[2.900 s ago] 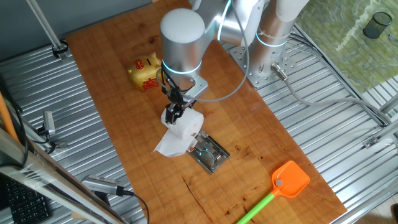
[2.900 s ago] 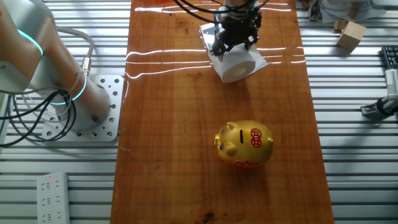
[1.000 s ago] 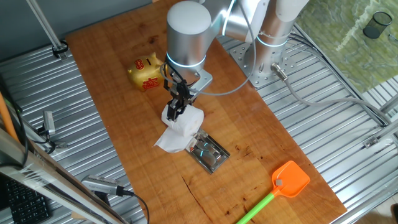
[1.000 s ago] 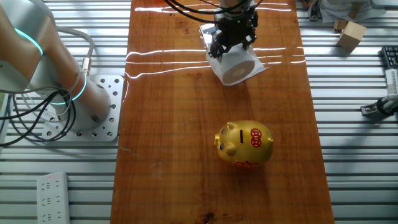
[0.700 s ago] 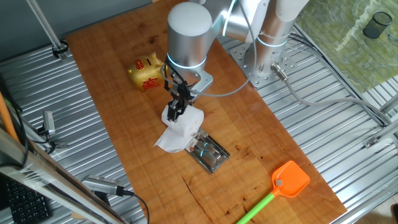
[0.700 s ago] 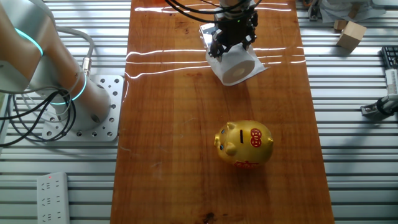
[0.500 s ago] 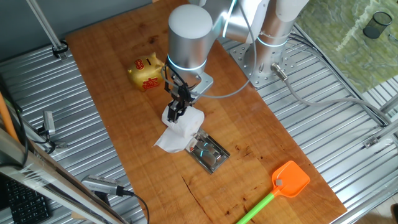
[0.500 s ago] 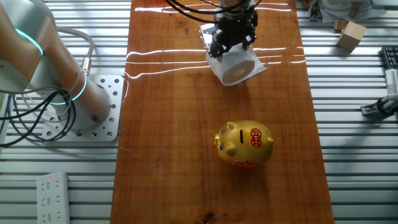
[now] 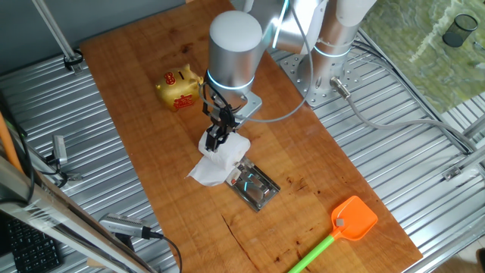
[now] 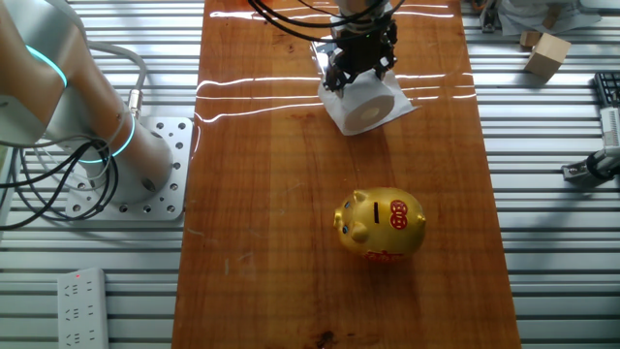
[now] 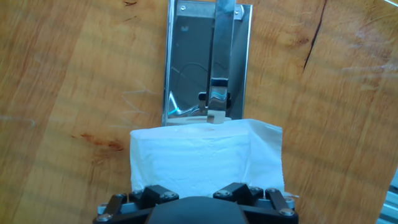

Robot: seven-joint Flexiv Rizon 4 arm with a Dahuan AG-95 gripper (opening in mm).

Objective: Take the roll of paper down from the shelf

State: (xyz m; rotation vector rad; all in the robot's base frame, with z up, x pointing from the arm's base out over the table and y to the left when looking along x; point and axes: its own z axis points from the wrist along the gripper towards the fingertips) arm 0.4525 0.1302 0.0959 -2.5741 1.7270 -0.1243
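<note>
A: Item 1, roll of paper: white, soft, lower centre of the hand view, its far edge touching the near end of the shelf's bar.

B: Item 2, shelf: shiny metal plate, upper centre of that view, 1 bar down its middle. Roll almost clear of it.

A: Item 3, gripper: upper centre of one fixed view, on the roll. Jaws appear clamped on the roll of paper; the pads themselves are hidden.

B: Item 4, golden piggy bank: lower centre of the other fixed view, well apart.

A: Handling note, judged: draw the roll straight along the bar's line, away from the plate, with light pressure and no twist, so the loose tissue does not snag.
</note>
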